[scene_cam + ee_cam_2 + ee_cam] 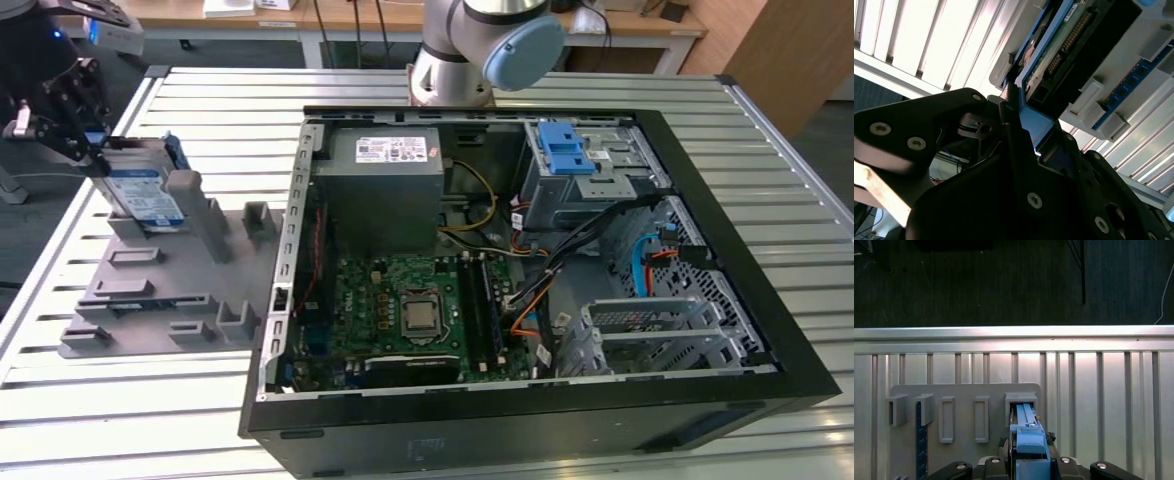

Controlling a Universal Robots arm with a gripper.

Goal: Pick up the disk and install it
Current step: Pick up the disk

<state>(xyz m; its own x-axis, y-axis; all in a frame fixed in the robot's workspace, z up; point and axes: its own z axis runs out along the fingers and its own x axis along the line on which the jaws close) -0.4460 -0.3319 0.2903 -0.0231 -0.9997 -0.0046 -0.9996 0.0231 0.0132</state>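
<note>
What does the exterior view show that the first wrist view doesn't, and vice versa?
Exterior view: the open black computer case, its green motherboard and the grey robot arm base. First wrist view: dark floor beyond. Both: the slatted metal table, the grey plastic fixture, and the gripper shut on the silver disk in its blue plastic bracket.

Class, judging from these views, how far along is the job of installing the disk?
Done: the pincer is at the disk, shut on its blue bracket. In hand: the disk stands on edge in the grey holder, not yet lifted out. Left: the whole install; the drive bay in the open computer case sits apart from it.
</note>
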